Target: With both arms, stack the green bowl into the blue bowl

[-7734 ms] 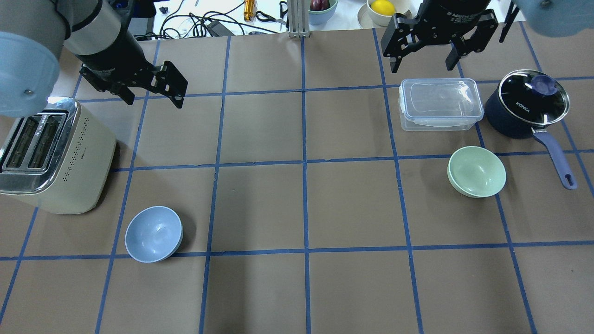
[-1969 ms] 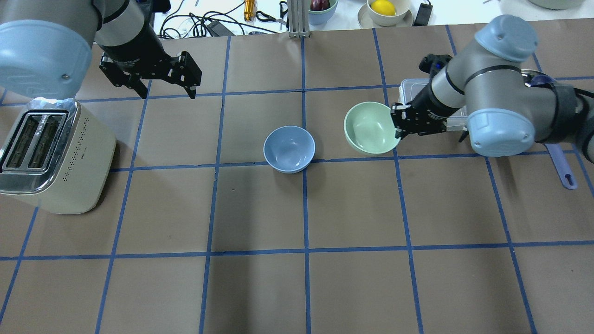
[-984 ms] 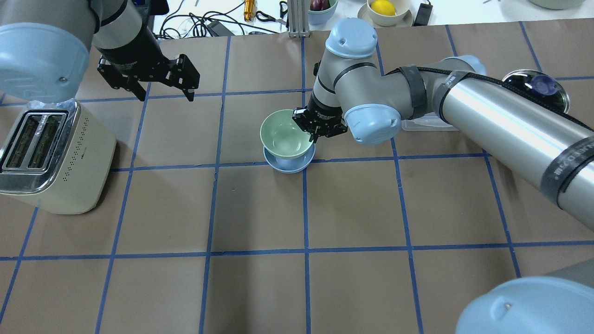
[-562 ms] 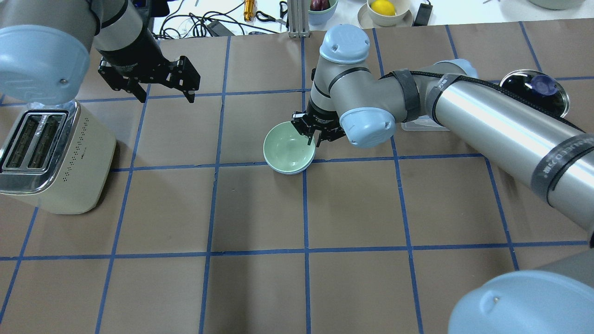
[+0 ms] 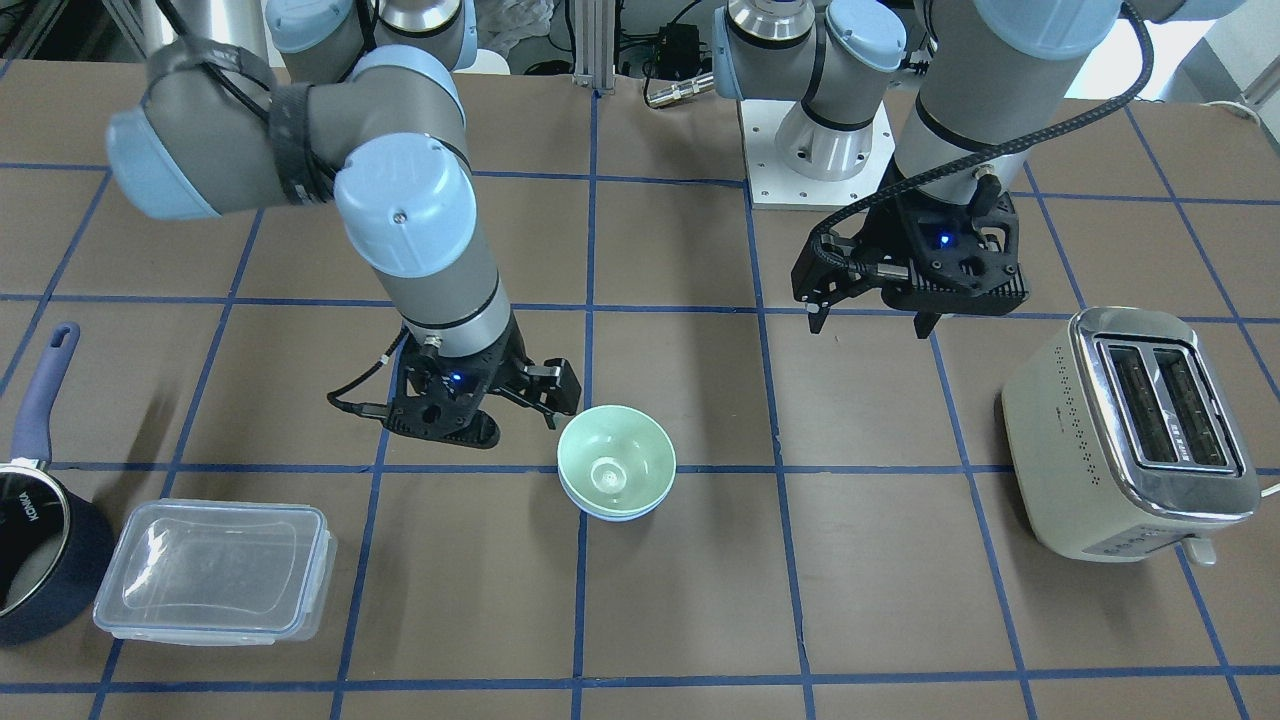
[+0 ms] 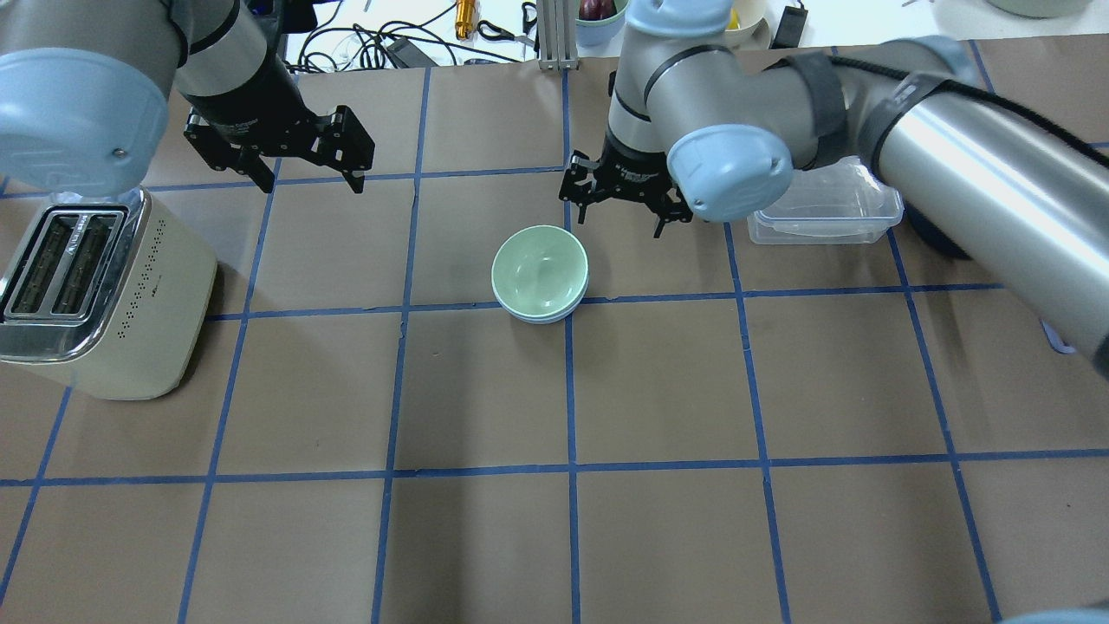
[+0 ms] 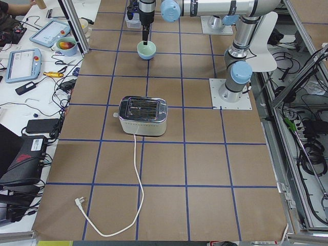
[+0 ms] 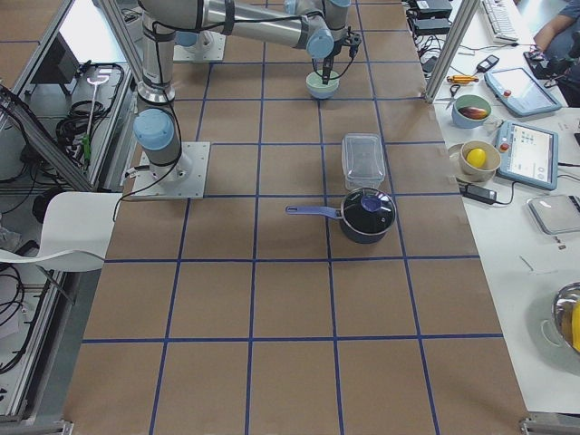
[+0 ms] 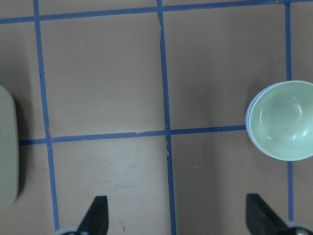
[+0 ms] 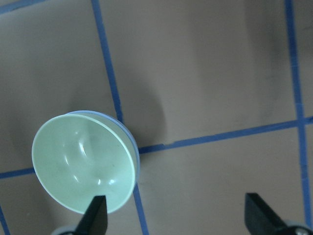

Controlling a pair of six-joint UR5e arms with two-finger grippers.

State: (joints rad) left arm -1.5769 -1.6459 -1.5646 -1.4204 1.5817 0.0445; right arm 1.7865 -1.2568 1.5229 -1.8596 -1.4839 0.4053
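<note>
The green bowl sits nested upright inside the blue bowl, of which only a thin rim shows, near the table's middle. Both also show in the front-facing view, green bowl and blue bowl, and in the wrist views, green bowl. My right gripper is open and empty, raised just beyond and to the right of the bowls, apart from them. My left gripper is open and empty, hovering at the far left high up, just beyond the toaster's far end and in toward the middle.
A cream toaster stands at the left edge. A clear lidded container and a navy saucepan lie on the right side, partly under my right arm. Fruit bowls and cables sit beyond the far edge.
The blue bowl went from the front left to the middle. My right gripper carried the green bowl over, set it inside the blue bowl, opened, and drew up and away. The left arm barely moved.
</note>
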